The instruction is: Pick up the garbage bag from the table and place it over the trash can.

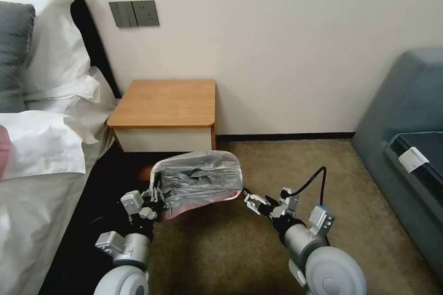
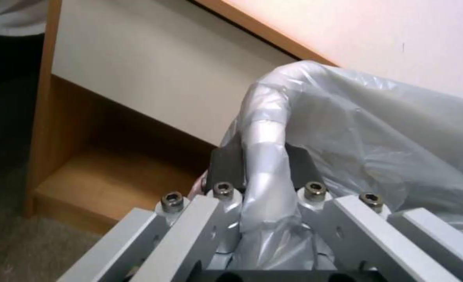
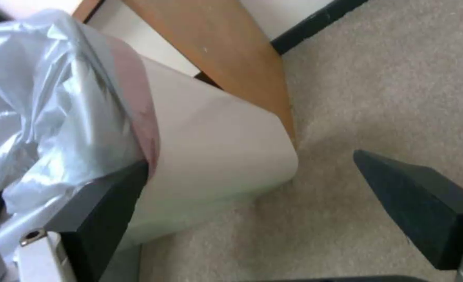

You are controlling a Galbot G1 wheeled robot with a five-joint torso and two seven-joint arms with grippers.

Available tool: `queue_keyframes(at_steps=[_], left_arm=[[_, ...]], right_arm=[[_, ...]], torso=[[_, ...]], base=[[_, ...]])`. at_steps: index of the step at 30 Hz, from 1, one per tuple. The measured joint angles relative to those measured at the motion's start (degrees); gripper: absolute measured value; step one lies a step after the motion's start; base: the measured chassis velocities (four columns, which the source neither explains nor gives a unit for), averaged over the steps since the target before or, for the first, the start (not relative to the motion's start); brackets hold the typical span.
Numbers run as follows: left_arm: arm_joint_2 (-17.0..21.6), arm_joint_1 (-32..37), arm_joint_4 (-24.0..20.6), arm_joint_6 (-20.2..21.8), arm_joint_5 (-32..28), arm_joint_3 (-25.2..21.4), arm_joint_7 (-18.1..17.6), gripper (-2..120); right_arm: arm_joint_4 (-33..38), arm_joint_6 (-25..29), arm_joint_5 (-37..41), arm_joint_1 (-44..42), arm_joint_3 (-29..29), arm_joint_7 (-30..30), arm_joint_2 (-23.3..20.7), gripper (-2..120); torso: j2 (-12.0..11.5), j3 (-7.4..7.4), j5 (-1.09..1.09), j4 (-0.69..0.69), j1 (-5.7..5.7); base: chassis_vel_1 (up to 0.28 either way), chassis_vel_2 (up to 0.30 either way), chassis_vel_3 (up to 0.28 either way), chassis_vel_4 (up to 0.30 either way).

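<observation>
Garbage bag [image 1: 198, 179], crinkly translucent grey plastic, pink-red rim, drapes the cream-white plastic trash can [image 3: 215, 164] at frame centre, below wooden nightstand [image 1: 166, 103]. Left pincer [image 1: 156, 193] clenched on bag's rim; right pincer [image 1: 249, 199] released, beside it.

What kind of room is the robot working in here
Most likely a bedroom, perhaps a hotel room. A bed with white pillows stands beside a low wooden nightstand, a grey-blue sofa sits across the carpet, and a small trash can is getting a garbage bag.
</observation>
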Motion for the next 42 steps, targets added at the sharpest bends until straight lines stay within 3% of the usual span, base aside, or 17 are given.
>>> queue_keyframes(at_steps=[10,18,22,29,42], left_arm=[[-0.12,0.01,-0.67,0.94,-2.14,-0.31,-0.69,8],[0.16,-0.32,-0.47,0.94,-1.73,-1.35,-0.99,8],[0.27,-0.51,-0.35,0.93,-1.64,-1.63,-1.01,8],[0.41,-0.32,-0.27,0.83,-0.94,-1.42,-1.02,8],[0.53,0.53,-0.89,0.67,0.61,-1.03,-0.70,8]], right_arm=[[-1.65,0.04,-2.84,-1.57,-0.64,-1.79,1.35,100],[3.16,1.01,-3.33,-6.92,-0.69,-4.39,1.38,100],[5.58,1.00,1.22,-8.17,-1.91,-6.48,1.45,100],[5.93,-2.12,25.30,-3.21,-4.08,-4.42,3.21,100],[-2.21,-1.98,30.18,3.92,-10.07,-3.83,7.73,97]], torso=[[0.00,0.00,0.00,0.00,0.00],[0.00,0.00,0.00,0.00,0.00],[0.00,0.00,-0.01,0.00,0.00],[0.00,0.00,0.00,0.00,0.00],[0.00,0.00,0.00,0.01,0.00]], base=[[0.000,0.000,0.000,0.000],[0.000,0.000,0.000,0.000],[0.000,0.000,0.000,0.000],[0.000,0.000,0.000,0.000],[0.000,0.000,0.000,0.000]])
